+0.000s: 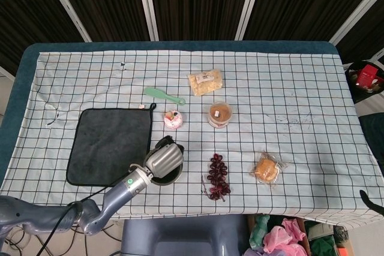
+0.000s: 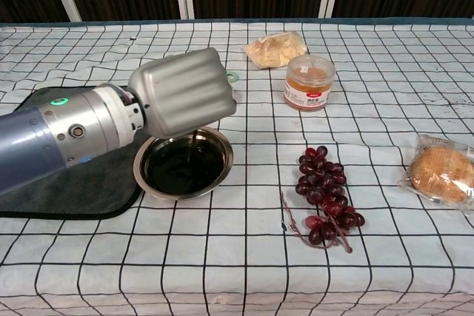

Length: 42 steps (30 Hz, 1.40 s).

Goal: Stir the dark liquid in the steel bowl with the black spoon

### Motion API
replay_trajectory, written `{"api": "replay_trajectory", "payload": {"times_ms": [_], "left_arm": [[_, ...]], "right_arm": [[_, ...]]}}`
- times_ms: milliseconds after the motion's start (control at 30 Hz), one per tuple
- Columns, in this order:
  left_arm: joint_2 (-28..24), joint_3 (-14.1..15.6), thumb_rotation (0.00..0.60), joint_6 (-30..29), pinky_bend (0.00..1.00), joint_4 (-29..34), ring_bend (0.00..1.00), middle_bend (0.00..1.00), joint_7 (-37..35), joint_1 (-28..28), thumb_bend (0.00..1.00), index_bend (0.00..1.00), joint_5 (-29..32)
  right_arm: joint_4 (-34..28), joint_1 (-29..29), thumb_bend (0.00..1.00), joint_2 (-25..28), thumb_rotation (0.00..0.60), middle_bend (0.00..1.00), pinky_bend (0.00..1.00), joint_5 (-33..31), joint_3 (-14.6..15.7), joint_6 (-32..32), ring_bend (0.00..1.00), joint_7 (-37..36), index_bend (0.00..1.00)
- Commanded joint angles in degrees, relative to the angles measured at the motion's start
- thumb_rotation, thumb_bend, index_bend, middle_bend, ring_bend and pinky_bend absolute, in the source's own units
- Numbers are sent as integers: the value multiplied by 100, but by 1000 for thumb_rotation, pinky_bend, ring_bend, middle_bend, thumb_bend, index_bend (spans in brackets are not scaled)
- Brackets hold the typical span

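I have the left hand (image 2: 183, 94) closed around the black spoon (image 2: 193, 147), whose thin stem drops from under the fist into the dark liquid (image 2: 181, 169). The steel bowl (image 2: 219, 176) sits near the table's front edge, just beside the grey cloth's (image 1: 108, 145) right edge. My right hand is almost out of sight.

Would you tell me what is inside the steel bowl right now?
The steel bowl holds dark liquid, with the thin black spoon dipping in from the left hand. That hand covers the bowl's far rim.

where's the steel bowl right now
In the chest view the steel bowl sits left of centre, beside the dark cloth, under the left hand.
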<state>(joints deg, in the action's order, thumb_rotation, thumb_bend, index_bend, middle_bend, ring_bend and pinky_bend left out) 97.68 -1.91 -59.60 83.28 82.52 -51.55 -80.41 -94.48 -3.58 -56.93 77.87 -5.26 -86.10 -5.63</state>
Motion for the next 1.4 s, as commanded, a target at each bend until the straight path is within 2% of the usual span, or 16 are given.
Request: {"api": "replay_trajectory", "payload": {"times_ms": [33, 300, 533, 833, 1133, 1400], "left_arm": [[137, -84, 600, 13, 882, -55, 942, 909, 26, -76, 452, 690, -32], [180, 51, 600, -39, 882, 98, 942, 910, -30, -45, 452, 690, -235], [-137, 362, 600, -92, 882, 421, 943, 912, -126, 149, 452, 694, -370], [-550, 535, 600, -184, 882, 631, 943, 911, -274, 373, 453, 695, -394], [-571, 346, 600, -142, 882, 394, 943, 910, -305, 391, 453, 695, -256], [-309, 106, 600, 38, 882, 6, 943, 908, -99, 272, 453, 693, -26]], "right_arm": [[3, -8, 228, 6, 600, 12, 213, -1, -4, -12, 62, -20, 64], [6, -9, 228, 13, 600, 12, 212, 28, 3, -19, 62, -47, 64], [-5, -10, 229, 10, 600, 12, 213, 43, 10, -27, 62, -27, 64], [-16, 8, 228, -10, 600, 12, 212, 22, 12, 5, 62, 43, 63], [-36, 21, 228, -24, 600, 12, 212, 27, 17, 18, 62, 96, 62], [-31, 18, 228, -13, 600, 12, 213, 13, 15, 27, 62, 53, 61]]}}
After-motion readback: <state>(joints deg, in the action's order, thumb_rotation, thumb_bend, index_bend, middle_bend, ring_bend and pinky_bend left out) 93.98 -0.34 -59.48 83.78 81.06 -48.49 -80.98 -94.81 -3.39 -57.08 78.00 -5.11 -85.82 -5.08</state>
